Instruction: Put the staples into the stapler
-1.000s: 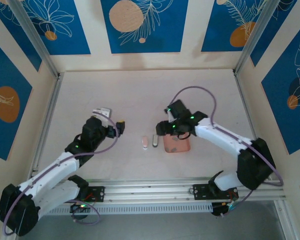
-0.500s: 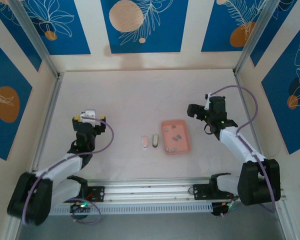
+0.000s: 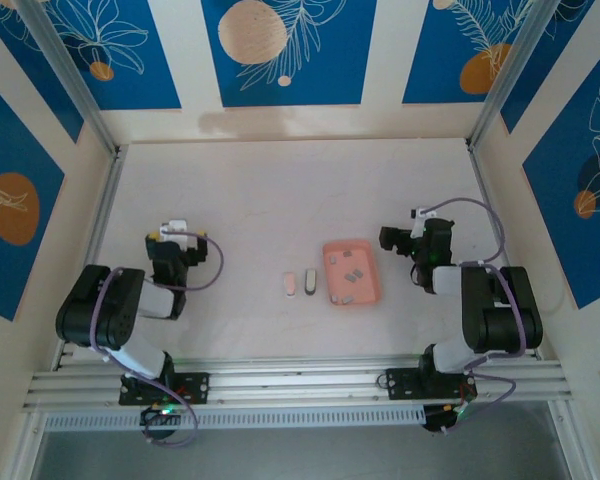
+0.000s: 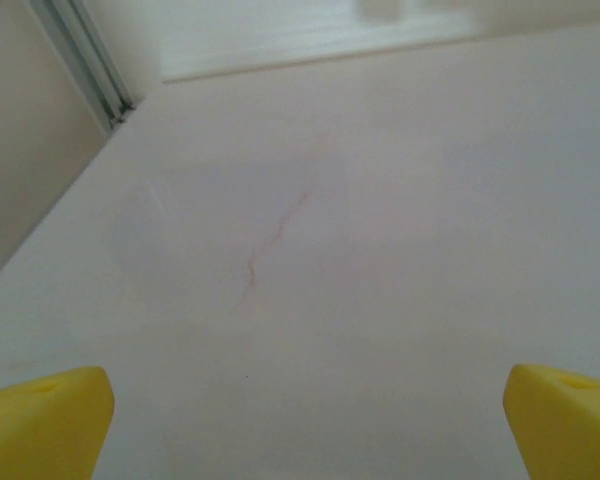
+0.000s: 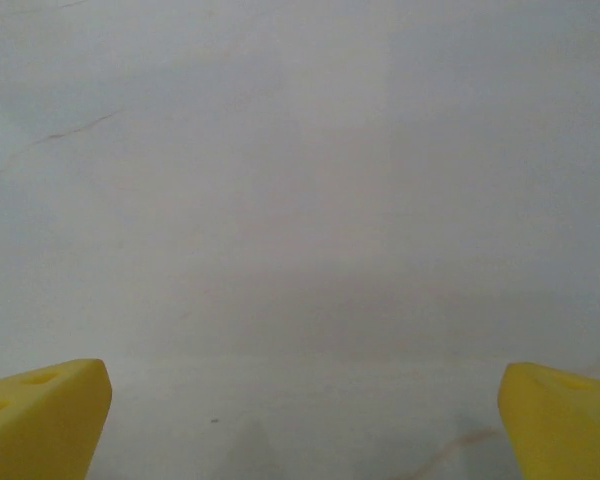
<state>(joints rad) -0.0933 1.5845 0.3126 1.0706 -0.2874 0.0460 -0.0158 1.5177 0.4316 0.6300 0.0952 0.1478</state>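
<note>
The staples (image 3: 353, 275) lie loose in the pink tray (image 3: 358, 302) mid-tabletop (image 3: 280, 190), just right of two small staplers (image 3: 309, 284). They look light, stiff and slippery, so a strip is best pinched across its long sides. The jaws of the left arm (image 3: 110, 310) and right arm (image 3: 495, 310) stand spread, holding nothing.

A shallow pink tray (image 3: 346, 243) sits on the pale table (image 3: 260, 200).

I see the staples (image 3: 356, 275) lying in the pink tray (image 3: 370, 290), two small staplers (image 3: 309, 285) just left of it.
</note>
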